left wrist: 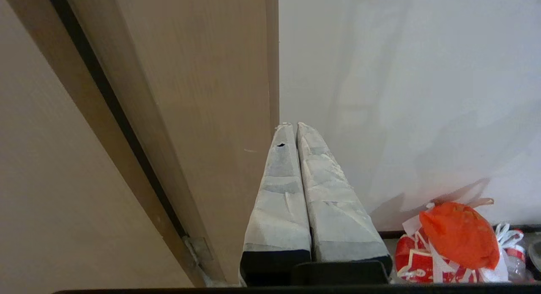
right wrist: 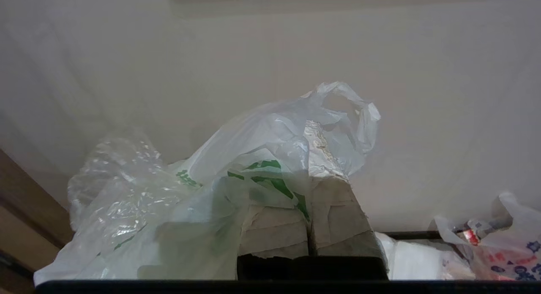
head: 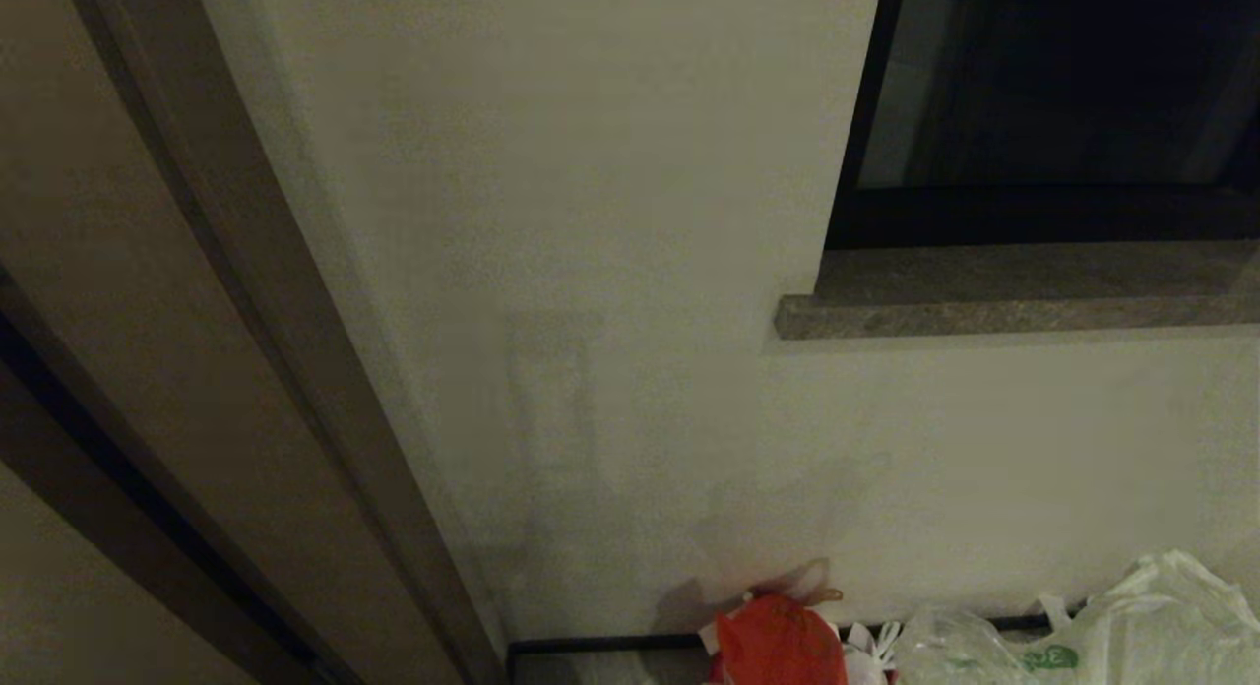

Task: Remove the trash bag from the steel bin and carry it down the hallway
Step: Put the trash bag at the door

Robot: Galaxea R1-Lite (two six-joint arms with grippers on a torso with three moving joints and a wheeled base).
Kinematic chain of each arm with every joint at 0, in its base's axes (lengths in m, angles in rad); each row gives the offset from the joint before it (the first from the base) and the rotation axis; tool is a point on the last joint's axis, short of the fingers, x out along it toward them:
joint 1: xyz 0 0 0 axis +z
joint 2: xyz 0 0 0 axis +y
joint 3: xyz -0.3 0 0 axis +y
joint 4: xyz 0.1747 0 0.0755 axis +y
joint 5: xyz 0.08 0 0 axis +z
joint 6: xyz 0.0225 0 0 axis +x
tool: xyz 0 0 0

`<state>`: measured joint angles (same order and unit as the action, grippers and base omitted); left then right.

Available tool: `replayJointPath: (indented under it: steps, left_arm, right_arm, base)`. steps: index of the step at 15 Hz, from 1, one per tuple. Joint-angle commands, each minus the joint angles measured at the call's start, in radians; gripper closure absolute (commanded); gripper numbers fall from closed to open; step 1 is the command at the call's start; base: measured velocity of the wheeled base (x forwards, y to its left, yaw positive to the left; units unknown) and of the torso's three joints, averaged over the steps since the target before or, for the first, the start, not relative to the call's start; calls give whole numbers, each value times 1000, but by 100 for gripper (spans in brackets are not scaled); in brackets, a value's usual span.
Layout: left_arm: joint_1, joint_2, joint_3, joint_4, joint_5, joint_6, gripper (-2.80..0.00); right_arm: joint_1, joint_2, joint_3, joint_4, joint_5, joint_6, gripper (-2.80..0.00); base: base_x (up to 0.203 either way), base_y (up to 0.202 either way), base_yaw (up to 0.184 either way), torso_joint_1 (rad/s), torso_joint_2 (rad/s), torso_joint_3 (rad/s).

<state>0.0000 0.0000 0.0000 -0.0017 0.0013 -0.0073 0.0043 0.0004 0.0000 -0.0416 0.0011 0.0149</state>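
left hand (left wrist: 291, 126): two long tapered fingers (left wrist: 279, 201) wrapped in pale grey tape (small dark hole in one), black base; right hand (right wrist: 315, 129): same taped fingers, black mount

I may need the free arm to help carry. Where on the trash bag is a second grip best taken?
Probably the loop handle at the top of the trash bag, standing free past the right gripper, which is shut on the film. It is open and bunched; come from the wall side, opposite the sagging body.

At the bottom edge of my head view I see a strip of floor (head: 591, 670) by the dark skirting; an orange-red bag (head: 778, 641) sits on it at lower centre.
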Motion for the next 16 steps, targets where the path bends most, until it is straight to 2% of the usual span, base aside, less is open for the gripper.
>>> replayJointPath:
  steps: [1, 16]
  left_arm:
    - [0, 1, 2, 0, 0, 0, 0]
    - [0, 2, 2, 0, 0, 0, 0]
  right_arm:
    - [0, 1, 14, 0, 0, 2, 0]
    - [0, 3, 14, 0, 0, 0, 0]
  base:
    - [0, 0, 0, -107, 346, 205]
    - [0, 0, 0, -193, 508, 318]
